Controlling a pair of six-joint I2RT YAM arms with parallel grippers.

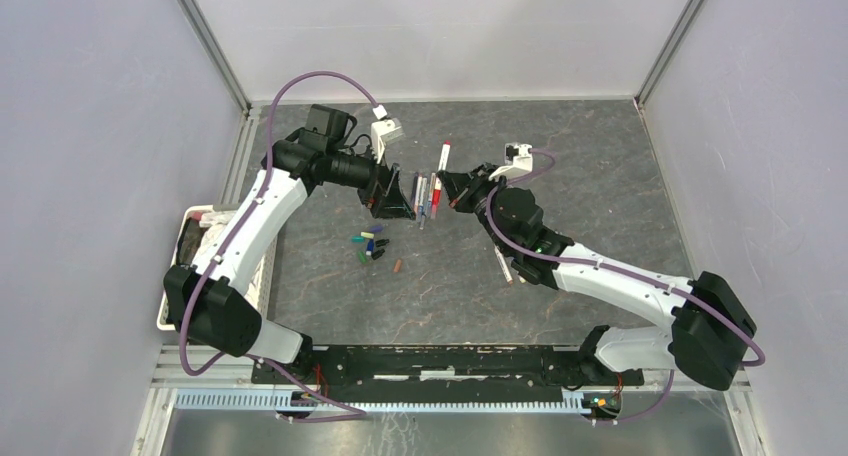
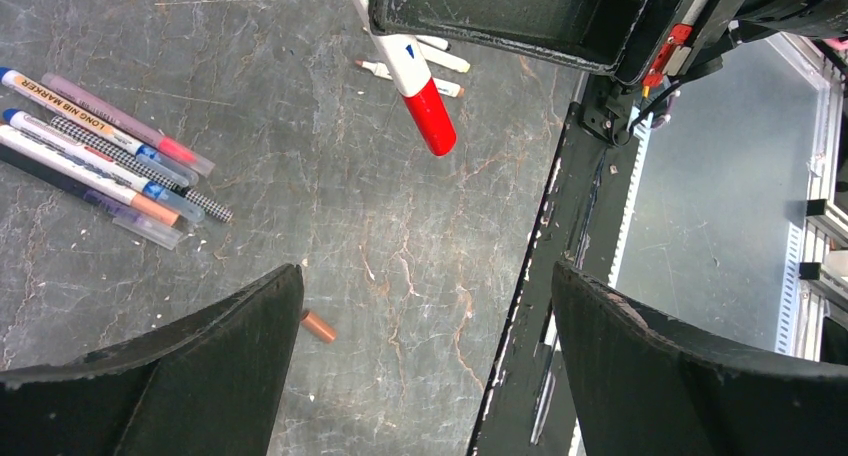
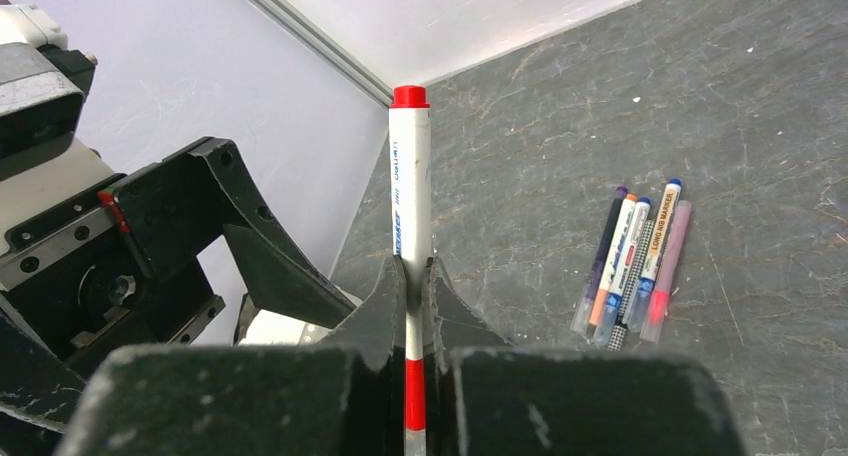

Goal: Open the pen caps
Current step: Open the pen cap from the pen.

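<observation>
My right gripper is shut on a white pen with red ends, held above the table; in the overhead view this pen points toward the back wall. My left gripper is open with nothing between its fingers. It hovers just left of the right gripper in the overhead view. From the left wrist, the held pen's red end hangs above the gap. A row of pens lies between the grippers. Loose pen caps lie nearer, and a brown cap sits by my left finger.
A white tray with dark items stands at the table's left edge beside the left arm. A few more pens lie under the right arm. Grey walls close in the back and sides.
</observation>
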